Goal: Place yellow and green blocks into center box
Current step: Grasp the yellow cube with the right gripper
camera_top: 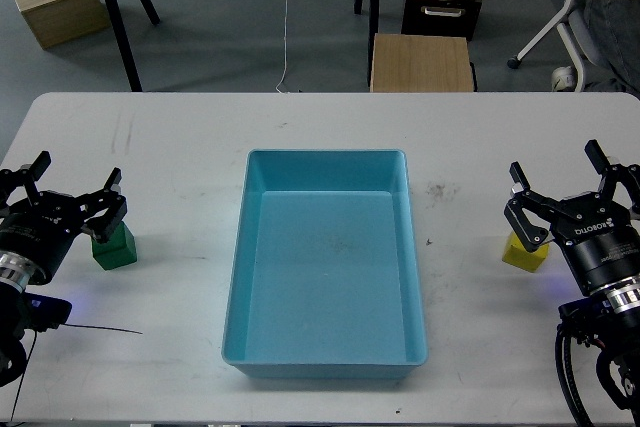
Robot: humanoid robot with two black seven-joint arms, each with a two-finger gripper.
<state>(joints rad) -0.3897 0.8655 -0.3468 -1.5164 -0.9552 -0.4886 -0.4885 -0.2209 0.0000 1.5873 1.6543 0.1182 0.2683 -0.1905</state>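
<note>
A big blue tray (325, 367) sits in the middle of the white table (180, 137). The left gripper (72, 187) is open beside the green block (115, 246). The right gripper (556, 179) is open by the yellow block (524, 253).

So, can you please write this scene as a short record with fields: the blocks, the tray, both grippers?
green block: on the table, left of the tray, by the left gripper
yellow block: on the table, right of the tray, by the right gripper
light-blue tray: table center, holds nothing
left gripper: open, next to the green block
right gripper: open, next to the yellow block
blocks in tray: none yet
</note>
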